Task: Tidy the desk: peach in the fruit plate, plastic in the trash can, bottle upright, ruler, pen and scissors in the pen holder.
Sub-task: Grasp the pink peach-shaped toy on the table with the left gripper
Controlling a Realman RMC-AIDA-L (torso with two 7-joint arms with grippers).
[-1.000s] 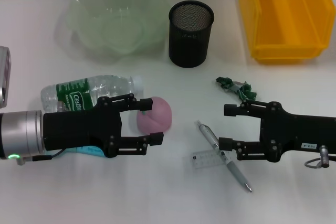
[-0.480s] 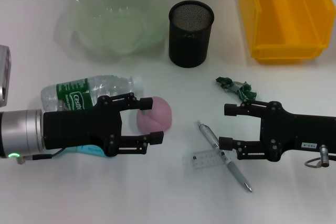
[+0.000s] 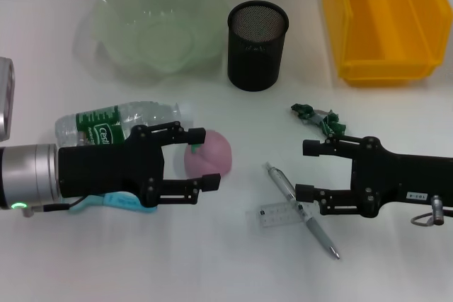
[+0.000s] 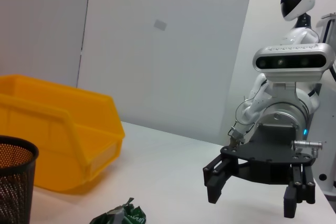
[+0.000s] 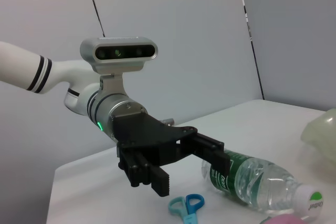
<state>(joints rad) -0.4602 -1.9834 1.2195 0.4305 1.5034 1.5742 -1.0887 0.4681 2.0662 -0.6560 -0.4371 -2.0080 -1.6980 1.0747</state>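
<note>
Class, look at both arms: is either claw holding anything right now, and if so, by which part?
Nothing is held. The left claw is open beside the peach; the right claw is open near the pen.

A robot lab or test room, staged as an office workspace: a plain white desk (image 3: 233, 259) carries a black wire-mesh pen holder (image 3: 257, 45) and a yellow plastic storage bin (image 3: 386, 22), while bare grey wall panels (image 4: 157, 51) stand behind it. A white humanoid robot body (image 4: 286, 85) faces the desk.
</note>
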